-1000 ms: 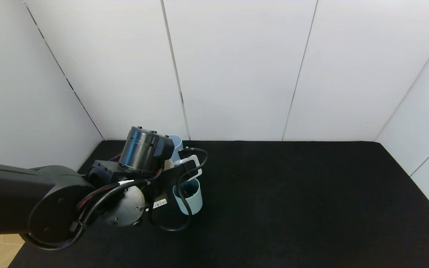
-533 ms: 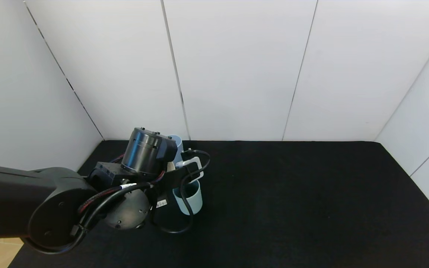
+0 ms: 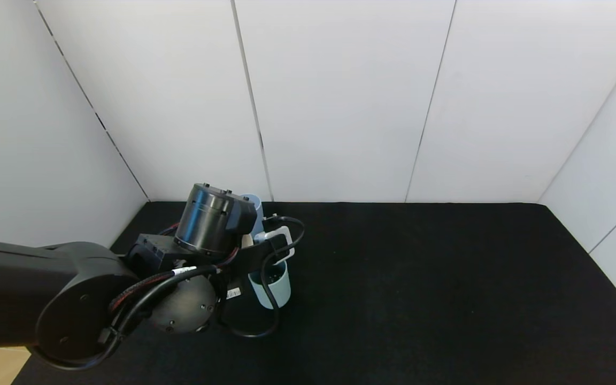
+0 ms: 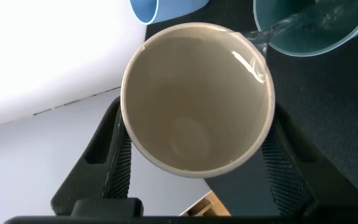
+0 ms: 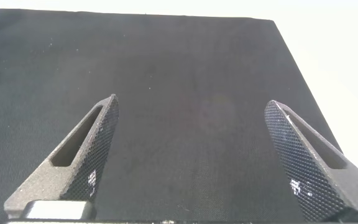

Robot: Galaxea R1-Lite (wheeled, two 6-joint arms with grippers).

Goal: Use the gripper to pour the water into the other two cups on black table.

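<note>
The left end effector (image 4: 197, 165) is clamped on a tilted beige cup (image 4: 197, 106), water streaming into the teal cup (image 3: 273, 283). The blue cup (image 3: 253, 206) stands farther back on the desk (image 3: 420, 294). The right end effector (image 5: 201, 155) hangs with fingers apart.

There is no writing here that can be read. A small white sticker (image 3: 233, 292) sits on the underside of the left arm, just beside the teal cup (image 3: 276, 286), and it carries dark marks like a barcode or printed line, too small to make out. A narrow white tag (image 3: 183, 271) wraps one of the arm's black cables close by, with dark marks too small to read. The cups carry no visible print or brand.
</note>
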